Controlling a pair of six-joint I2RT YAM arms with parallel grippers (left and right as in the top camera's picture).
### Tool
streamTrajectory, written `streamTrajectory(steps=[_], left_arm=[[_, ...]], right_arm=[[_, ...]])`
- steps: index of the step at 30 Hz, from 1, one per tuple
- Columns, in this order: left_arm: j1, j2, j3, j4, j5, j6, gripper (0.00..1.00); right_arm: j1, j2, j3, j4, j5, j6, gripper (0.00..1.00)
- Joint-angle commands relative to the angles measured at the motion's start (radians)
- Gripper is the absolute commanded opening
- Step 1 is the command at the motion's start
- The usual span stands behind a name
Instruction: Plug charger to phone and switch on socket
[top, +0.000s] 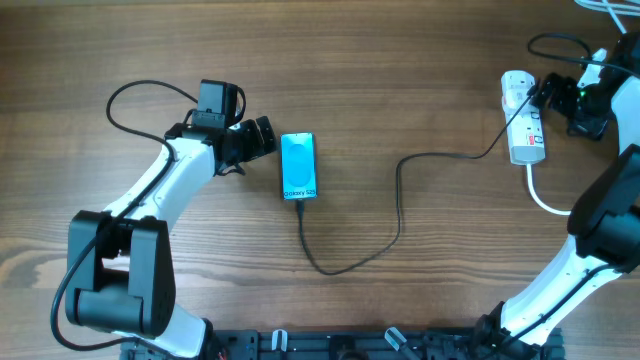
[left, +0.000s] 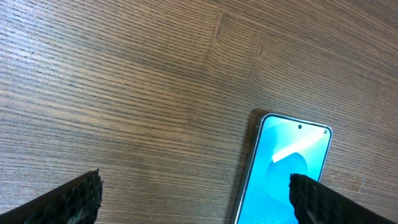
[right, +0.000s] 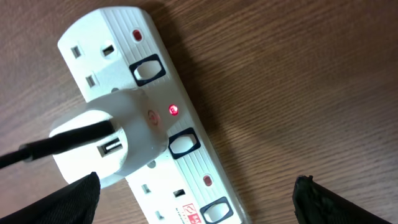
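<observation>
Phone (top: 299, 166) lies flat on the table (top: 420, 60), a little to 9 o'clock of the centre. It is a small rectangle with a bright cyan screen, a lighter oval and small text. Its long axis runs from 12 to 6 o'clock, and the text end points to 6 o'clock.

At that edge the tip of the charger (top: 399, 200) meets it. This thin black cable loops toward 6 o'clock, then climbs toward 2 o'clock to the socket (top: 522, 118). The socket is a white strip at 2 o'clock of the table, its long axis near 12 to 6. A white adapter (right: 118, 143) sits in it, and one red lamp (right: 173, 110) beside it is lit.

The left gripper (top: 262, 135) is spread wide and empty, just at 9 o'clock of the phone, not touching. The right gripper (top: 556, 95) is also spread and empty, at 3 o'clock of the socket.
</observation>
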Motion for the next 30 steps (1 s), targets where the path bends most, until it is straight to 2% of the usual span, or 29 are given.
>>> streamTrajectory(steps=[1, 9, 20, 30], left_arm=[[0.002, -0.013, 0.010, 0.001, -0.006, 0.002, 1.00], [0.002, -0.013, 0.010, 0.001, -0.006, 0.002, 1.00], [0.002, -0.013, 0.010, 0.001, -0.006, 0.002, 1.00], [0.002, -0.013, 0.010, 0.001, -0.006, 0.002, 1.00]], right_arm=[[0.010, -0.018, -0.002, 0.005, -0.021, 0.073, 1.00], [0.043, -0.011, -0.043, 0.058, 0.030, 0.074, 1.00], [0.040, -0.010, -0.252, 0.260, 0.121, 0.166, 1.00], [0.040, -0.092, -0.137, 0.150, 0.098, 0.150, 1.00]])
